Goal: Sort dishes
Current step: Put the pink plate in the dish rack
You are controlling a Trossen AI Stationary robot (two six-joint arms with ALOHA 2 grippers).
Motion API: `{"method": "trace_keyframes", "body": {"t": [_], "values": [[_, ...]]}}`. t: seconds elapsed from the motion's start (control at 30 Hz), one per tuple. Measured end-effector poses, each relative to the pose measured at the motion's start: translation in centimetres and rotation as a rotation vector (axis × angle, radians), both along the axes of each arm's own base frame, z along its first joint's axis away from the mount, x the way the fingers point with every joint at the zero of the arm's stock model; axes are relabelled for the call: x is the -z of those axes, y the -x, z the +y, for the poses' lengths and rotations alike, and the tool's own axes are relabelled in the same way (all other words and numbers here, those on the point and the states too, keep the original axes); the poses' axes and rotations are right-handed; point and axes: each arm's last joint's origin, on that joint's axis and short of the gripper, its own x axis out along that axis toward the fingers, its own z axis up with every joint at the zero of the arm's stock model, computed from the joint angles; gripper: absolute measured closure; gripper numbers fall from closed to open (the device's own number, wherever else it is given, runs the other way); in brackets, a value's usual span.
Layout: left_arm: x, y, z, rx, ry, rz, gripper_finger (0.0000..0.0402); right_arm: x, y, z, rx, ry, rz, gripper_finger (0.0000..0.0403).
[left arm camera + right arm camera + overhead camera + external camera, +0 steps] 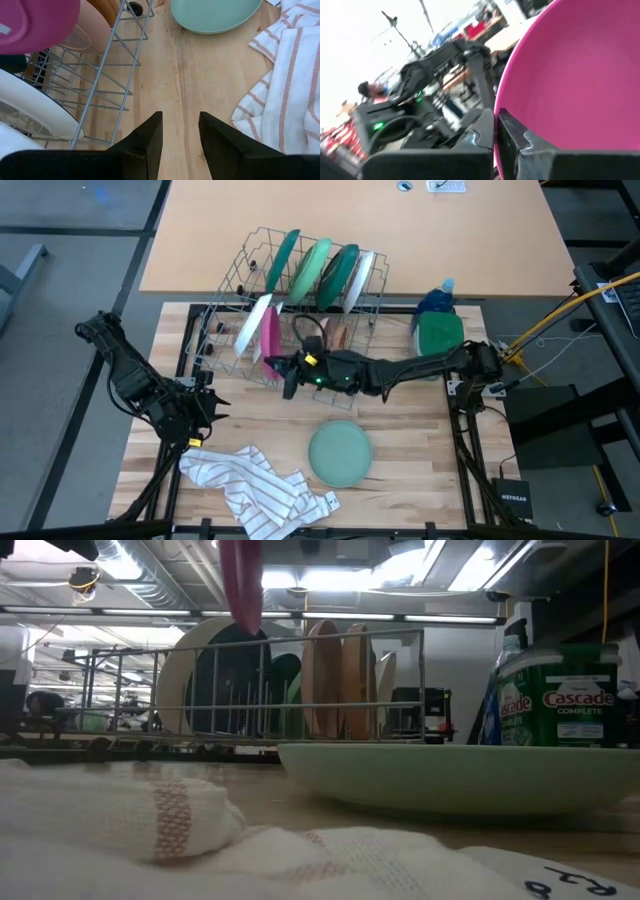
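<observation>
Right gripper (284,376) pinches pink dish (270,338) by its rim, on edge at rack's (232,280) near-left corner. Best to lower it straight between the wires, keeping clear of white plate (251,323) beside it. Left gripper (203,402) waits, fingers apart, empty, near cloth (255,485). Target slot hidden; low view cuts the dish's top.

plates upright in rack (300,290) — pink plate (270,335) lifted, light green plate (340,453) flat.
</observation>
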Motion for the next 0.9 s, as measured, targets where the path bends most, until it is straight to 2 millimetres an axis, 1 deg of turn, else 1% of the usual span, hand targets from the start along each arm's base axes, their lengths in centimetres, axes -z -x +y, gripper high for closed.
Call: {"method": "trace_keyframes", "body": {"t": [0.27, 0.43, 0.57, 0.67, 0.9], "values": [[0.0, 0.0, 0.0, 0.002, -0.002, 0.000, 0.0283, 3.3, 1.1, -0.1, 0.113, -0.037, -0.156, 0.0398], [0.0, 0.0, 0.0, 0.002, -0.002, 0.000, 0.0283, 4.4, 1.7, -0.4, 0.150, -0.060, -0.252, 0.0398], [0.0, 0.0, 0.0, 0.005, -0.005, 0.001, 0.0283, 5.4, 1.4, -0.8, 0.203, -0.072, -0.244, 0.0398], [0.0, 0.0, 0.0, 0.005, -0.004, 0.000, 0.0283, 6.2, 1.0, -1.3, 0.235, -0.113, -0.258, 0.0398], [0.0, 0.0, 0.0, 0.008, -0.007, 0.001, 0.0283, 7.4, 0.3, -1.9, 0.241, -0.155, -0.330, 0.0398]]}}
